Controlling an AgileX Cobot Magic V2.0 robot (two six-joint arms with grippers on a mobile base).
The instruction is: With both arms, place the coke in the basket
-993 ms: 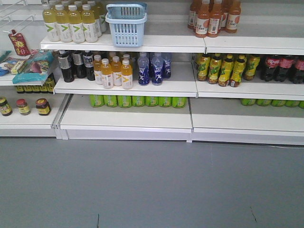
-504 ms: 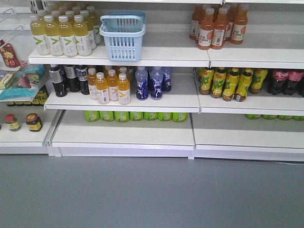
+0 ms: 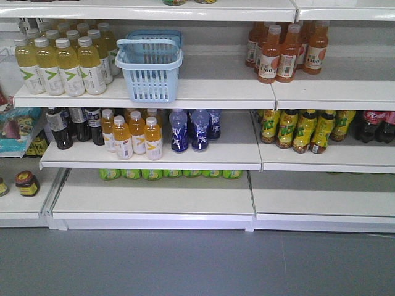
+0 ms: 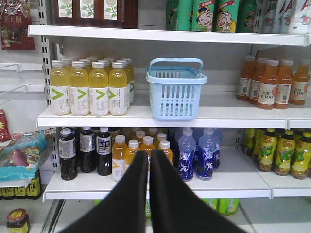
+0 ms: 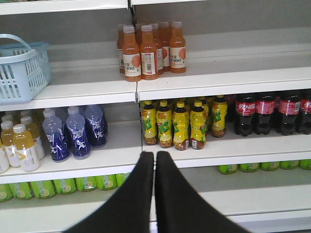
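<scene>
The light blue basket [image 3: 151, 83] stands on the upper shelf beside yellow drink bottles, its handle up. It also shows in the left wrist view, basket [image 4: 175, 97], and at the left edge of the right wrist view, basket [image 5: 22, 73]. The coke is at the right of the middle shelf. My left gripper [image 4: 149, 153] is shut and empty, held in front of the middle shelf below the basket. My right gripper [image 5: 155, 154] is shut and empty too, in front of the shelf edge below the yellow-green bottles. Neither gripper touches anything.
Dark cola bottles with red labels [image 5: 267, 114] stand at the right of the middle shelf, also seen as dark cola bottles [image 3: 375, 126]. Orange drinks [image 3: 287, 52] sit on the upper right shelf, blue bottles [image 3: 188, 129] below the basket. Green cans [image 3: 170, 174] line the lowest shelf.
The shelves have grown larger and slid down in the front view, so I am closer. The basket now sits lower and further left in that view.
</scene>
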